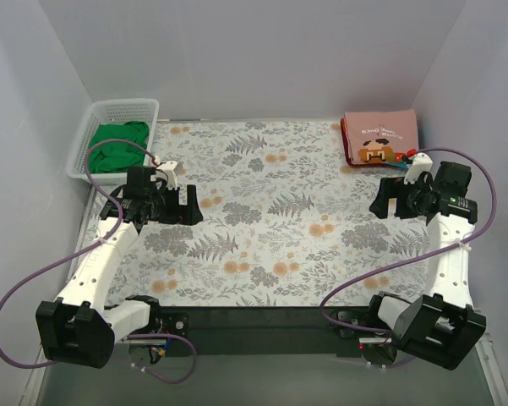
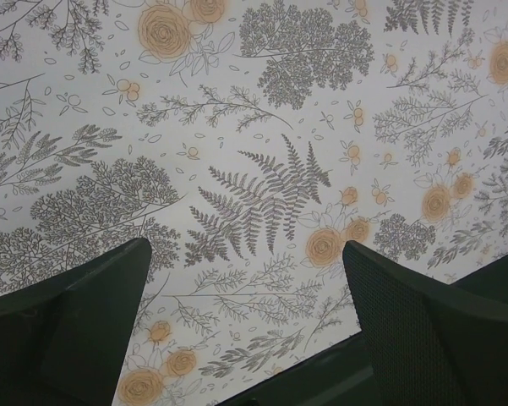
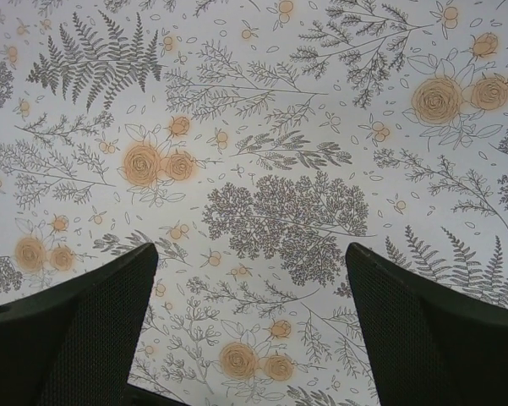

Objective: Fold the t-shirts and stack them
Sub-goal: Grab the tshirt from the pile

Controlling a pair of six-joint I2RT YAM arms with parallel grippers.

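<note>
Lying crumpled in the white plastic mesh basket [image 1: 122,106] at ten o'clock from the left jaws, the bright green cloth t-shirt [image 1: 118,144] sits nearer that arm; the right jaws, like the left, gape wide and empty.

The middle of the floral bench [image 1: 270,245] lies open between the left end effector [image 1: 188,208] and the right end effector [image 1: 385,201]; a white basket [image 1: 122,104] holding a green t-shirt [image 1: 118,145] fills the far left corner; a folded pink t-shirt [image 1: 379,139] takes the far right corner; walls [image 1: 262,51] close three sides.
</note>
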